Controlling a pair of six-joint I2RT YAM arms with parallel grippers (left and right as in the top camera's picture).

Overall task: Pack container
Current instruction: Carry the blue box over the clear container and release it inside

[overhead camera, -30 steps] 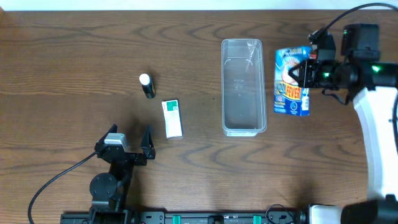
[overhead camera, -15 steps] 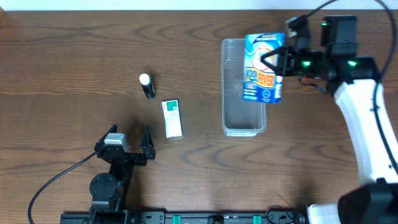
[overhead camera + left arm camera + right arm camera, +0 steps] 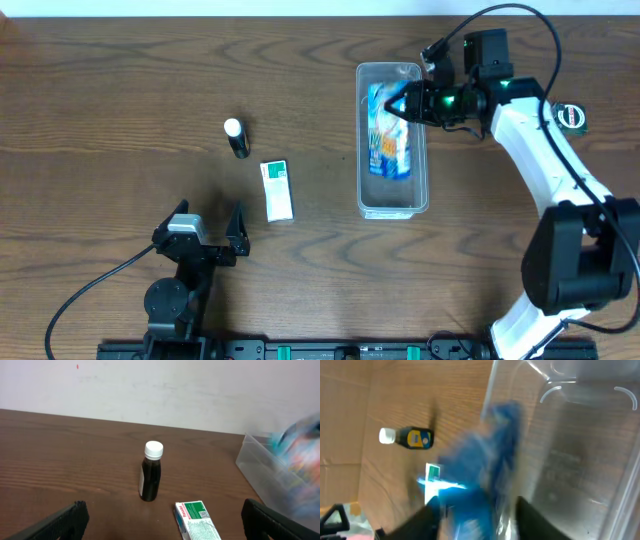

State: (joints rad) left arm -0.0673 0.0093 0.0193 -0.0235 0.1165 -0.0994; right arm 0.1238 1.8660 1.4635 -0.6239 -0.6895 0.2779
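Observation:
The clear container (image 3: 392, 207) stands at centre right; it also shows in the right wrist view (image 3: 590, 435) and the left wrist view (image 3: 260, 470). A blue snack packet (image 3: 388, 135) lies tilted inside it, blurred in the right wrist view (image 3: 490, 460). My right gripper (image 3: 408, 103) hovers over the container's far end, its fingers (image 3: 477, 520) spread apart around the packet, with a gap on one side. My left gripper (image 3: 208, 222) is open and empty near the front left (image 3: 162, 525).
A small dark bottle with a white cap (image 3: 236, 138) stands left of centre (image 3: 151, 472). A green and white box (image 3: 277, 190) lies flat in front of it, just ahead of my left gripper (image 3: 199, 520). Both also show in the right wrist view.
My right gripper carried the blue packet leftward from beside the container to over it. The packet now sits down inside the container. The left arm has not moved.

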